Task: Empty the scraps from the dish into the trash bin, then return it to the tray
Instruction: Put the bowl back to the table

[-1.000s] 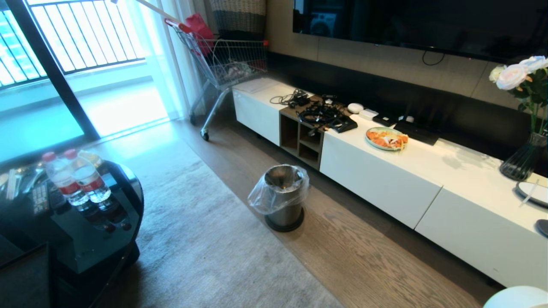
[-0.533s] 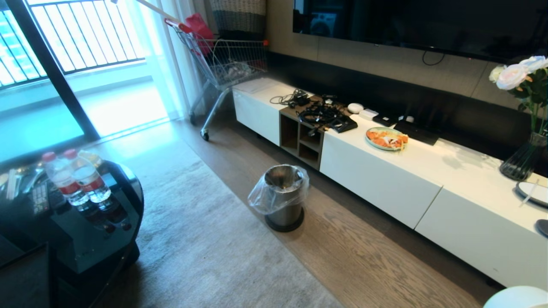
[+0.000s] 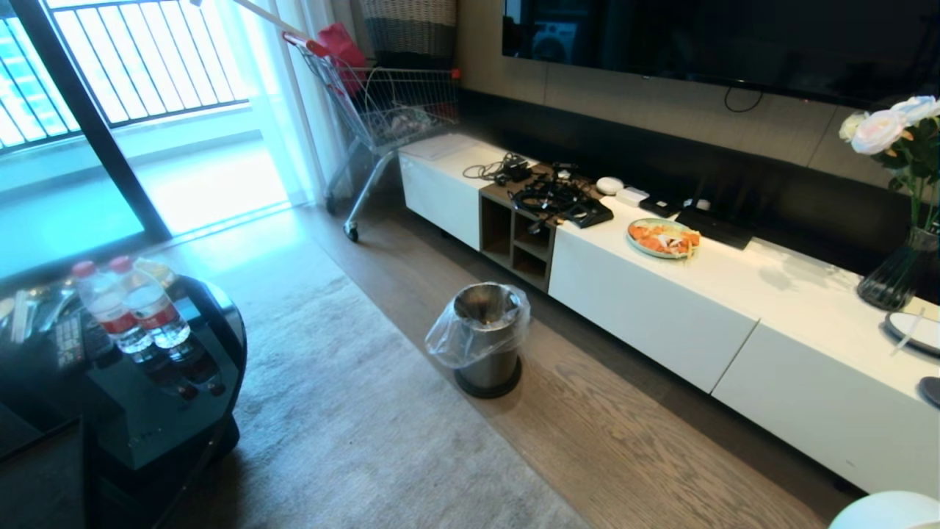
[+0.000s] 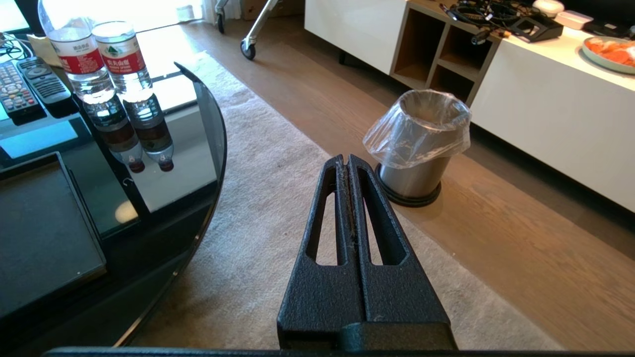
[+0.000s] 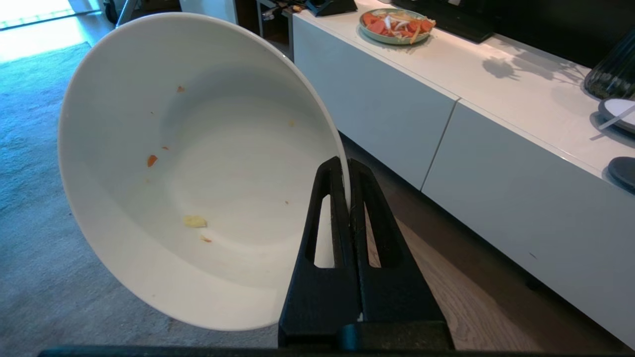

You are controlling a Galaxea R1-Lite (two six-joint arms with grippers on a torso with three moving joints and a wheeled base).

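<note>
Head view: the trash bin point(image 3: 486, 334) stands on the wooden floor, between the rug and the white cabinet point(image 3: 661, 308). Neither arm shows. A white curved edge at the lower right corner, well right of the trash bin, is probably the dish point(image 3: 885, 512).

Left wrist view: the left gripper point(image 4: 347, 163) hangs with its 2 fingers pressed together, holding nothing, over the rug just beside the trash bin point(image 4: 415, 144). The tray point(image 4: 39, 233) lies on the dark glass tabletop point(image 4: 163, 173), on the far side of the rug from the trash bin, near 2 water bottles point(image 4: 104, 64).

Right wrist view: the right gripper point(image 5: 346, 168) is clamped on the rim of the dish point(image 5: 188, 163), which is tipped steeply on edge. Only a few scraps point(image 5: 194, 221) cling inside, so emptying appears done. The trash bin is not visible here.

Judgement: the return remains. The tray lies beyond the trash bin from the dish, on the robot's left, so the carrying right arm must cross or the base must turn.
</note>
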